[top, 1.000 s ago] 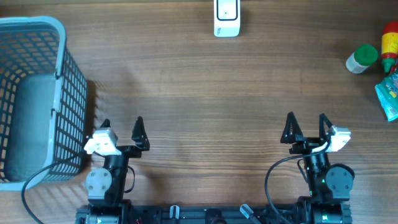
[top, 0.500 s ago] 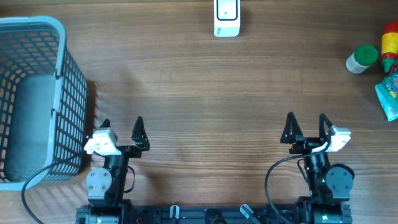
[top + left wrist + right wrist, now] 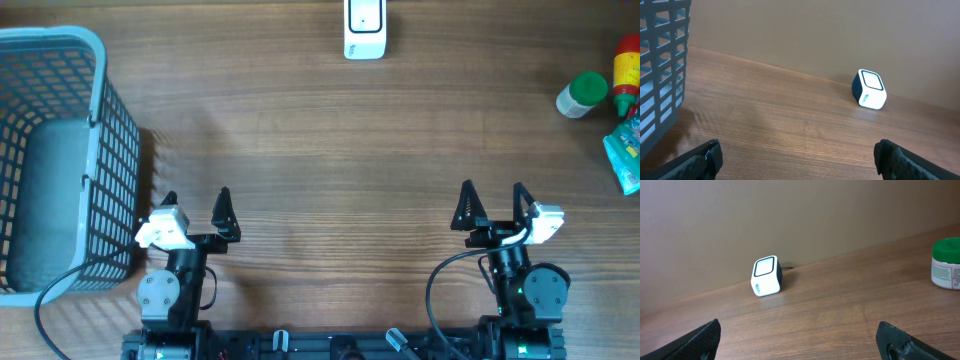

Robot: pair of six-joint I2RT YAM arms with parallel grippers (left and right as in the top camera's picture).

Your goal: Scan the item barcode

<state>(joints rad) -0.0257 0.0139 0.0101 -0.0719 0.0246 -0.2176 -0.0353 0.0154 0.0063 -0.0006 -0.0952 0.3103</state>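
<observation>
Scanner [image 3: 364,28] at far edge; basket [image 3: 118,150] at left edge; left gripper [image 3: 195,196] and right gripper [image 3: 492,188] spread wide

A: What sits at nine o'clock on the wooden surface [image 3: 330,150]?
B: A pale blue-grey mesh basket [image 3: 118,150], upright, cut off by the frame's edge, its floor solid grey.
A: And toward twelve o'clock?
B: A plain brown wall [image 3: 805,30] meets the surface's far edge.
</observation>
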